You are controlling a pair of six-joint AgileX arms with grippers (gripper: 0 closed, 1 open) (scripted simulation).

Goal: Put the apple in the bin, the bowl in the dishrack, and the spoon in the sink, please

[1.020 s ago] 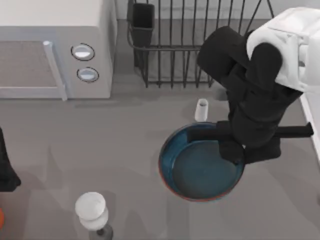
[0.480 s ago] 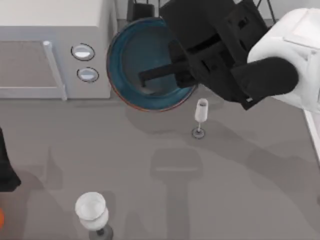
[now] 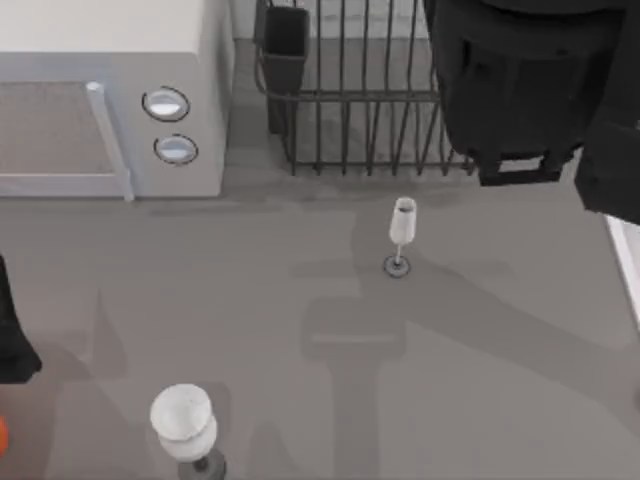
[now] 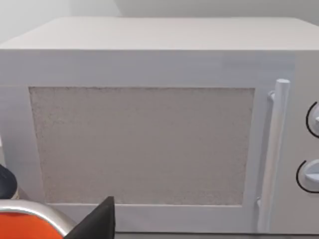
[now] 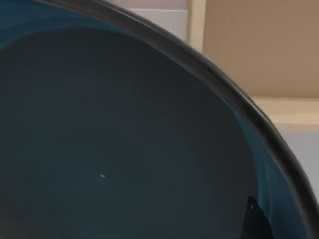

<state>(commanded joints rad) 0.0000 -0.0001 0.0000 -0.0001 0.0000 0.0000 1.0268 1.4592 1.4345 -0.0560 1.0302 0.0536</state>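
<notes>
Bowl (image 5: 124,149) step underway: right gripper (image 5: 254,221) seems clamped on it above the dishrack (image 3: 360,110); next, lower and release. Left jaws: can't tell.

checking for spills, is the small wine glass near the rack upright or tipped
Upright. In the top view the small wine glass stands on its round foot on the table, in front of the dishrack.

Wine glass (image 3: 402,222) before dishrack (image 3: 360,90)

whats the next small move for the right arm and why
Probably lower the large glossy blue bowl into the black wire dishrack and release: the right arm is over the rack's right part in the top view, and the bowl sits close against its wrist camera.
</notes>
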